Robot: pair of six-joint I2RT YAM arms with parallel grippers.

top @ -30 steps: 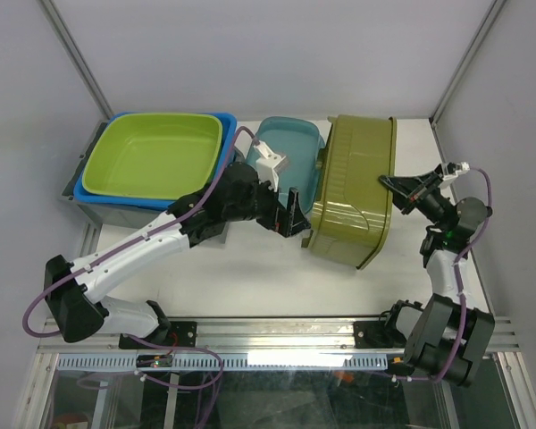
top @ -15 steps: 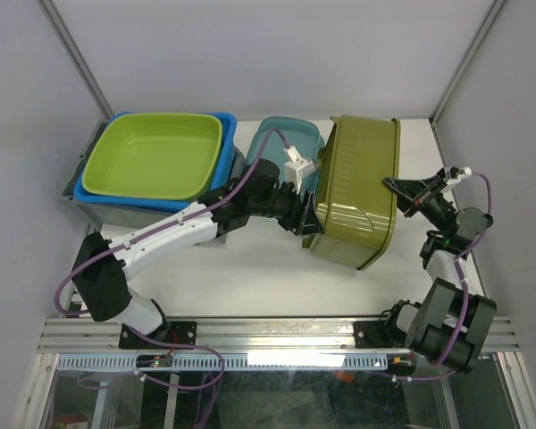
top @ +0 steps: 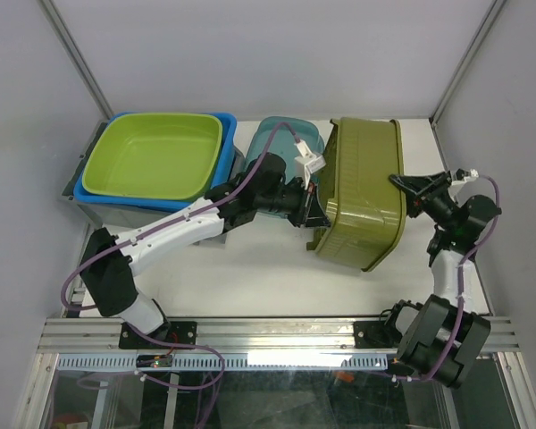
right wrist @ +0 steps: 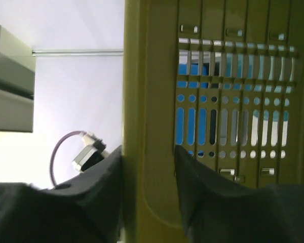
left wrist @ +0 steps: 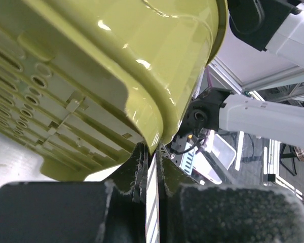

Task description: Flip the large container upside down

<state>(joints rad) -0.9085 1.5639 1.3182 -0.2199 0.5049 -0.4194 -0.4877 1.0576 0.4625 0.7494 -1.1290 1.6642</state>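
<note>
The large container (top: 362, 192) is an olive-green slotted tub, tipped up on its side at the right of the table. A side wall faces the top camera. My left gripper (top: 317, 210) is at the tub's left lower rim. In the left wrist view the gripper (left wrist: 153, 152) is shut on the rim's edge of the tub (left wrist: 116, 61). My right gripper (top: 400, 186) is at the tub's right wall. In the right wrist view the gripper (right wrist: 148, 152) stands open, its fingers either side of the tub's (right wrist: 228, 76) rim band.
A lime-green basin (top: 156, 156) sits nested in a blue one (top: 225, 125) at the back left. A teal bin (top: 281, 143) stands just left of the olive tub, behind the left arm. Frame posts rise at both back corners, and a metal rail (top: 277, 332) runs along the near edge.
My left gripper reached right to the tub's rim and shut on it. The right gripper's jaws spread apart from their grip on the right wall. The tub shifted a little to the right.
</note>
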